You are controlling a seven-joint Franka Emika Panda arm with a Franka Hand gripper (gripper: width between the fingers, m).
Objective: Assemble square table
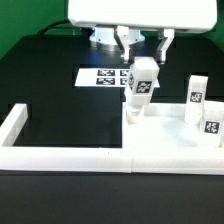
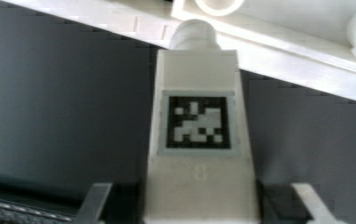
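In the exterior view the claw (image 1: 141, 52) hangs high near the front-left corner of the square tabletop (image 1: 170, 143), its two fingers partly closed on the upper end of a white leg (image 1: 140, 88). The leg hangs tilted, its tag facing the camera and its lower end well above the tabletop. The wrist view looks down the leg's (image 2: 200, 120) tagged face and shows a finger (image 2: 100, 198) on each side, plus the leg's narrow tip against the white slab (image 2: 281, 55).

Going left to right in the exterior view: the low white border wall (image 1: 40, 145) lies well to the claw's left, the marker board (image 1: 105, 76) just behind and left, and two more upright legs (image 1: 197, 94) (image 1: 211, 124) stand to its right.
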